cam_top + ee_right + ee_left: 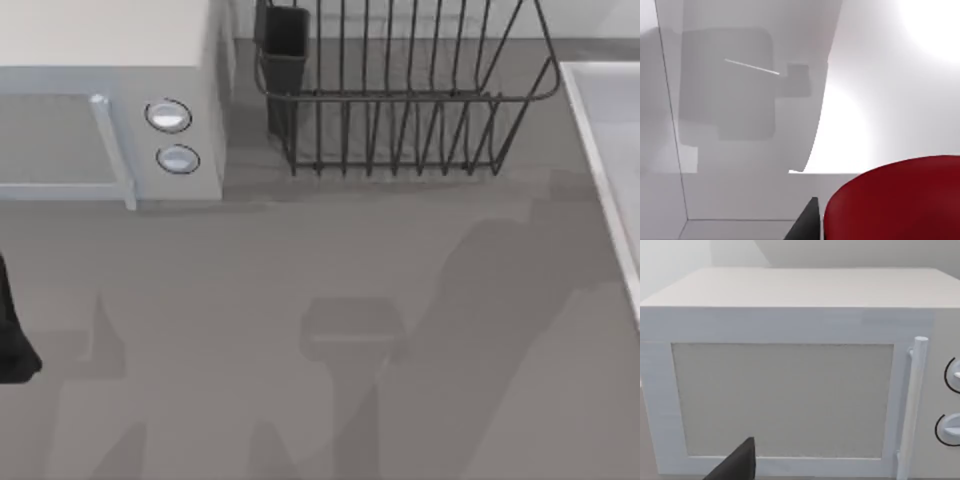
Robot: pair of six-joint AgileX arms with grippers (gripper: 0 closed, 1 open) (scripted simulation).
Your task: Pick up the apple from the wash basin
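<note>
While the right arm works inside the wash basin (740, 200), its wrist view shows the apple (900, 200) very close, red and glossy, just beside one dark finger (807, 222) of the right gripper. The apple lies low in the basin, near a pale wall and an inner corner. I cannot tell whether the jaws are apart or already clamped on the fruit, because I see one finger tip and no gap.

From above, the basin's raised rim (600, 150) is at the right edge of the surface (350, 350).

I judge that the step in hand is the approach or the closing on the apple. The next move calls for the jaws to stand on both sides of the fruit, close firmly, then rise straight up, clear of the basin wall.

Farther off, the left arm (12, 335) is parked at the left edge of the surface. Its wrist view shows one dark finger (737, 462) facing the microwave (785, 395); its jaws I cannot judge either. At the far edge stands the wire dish rack (400, 100).
</note>
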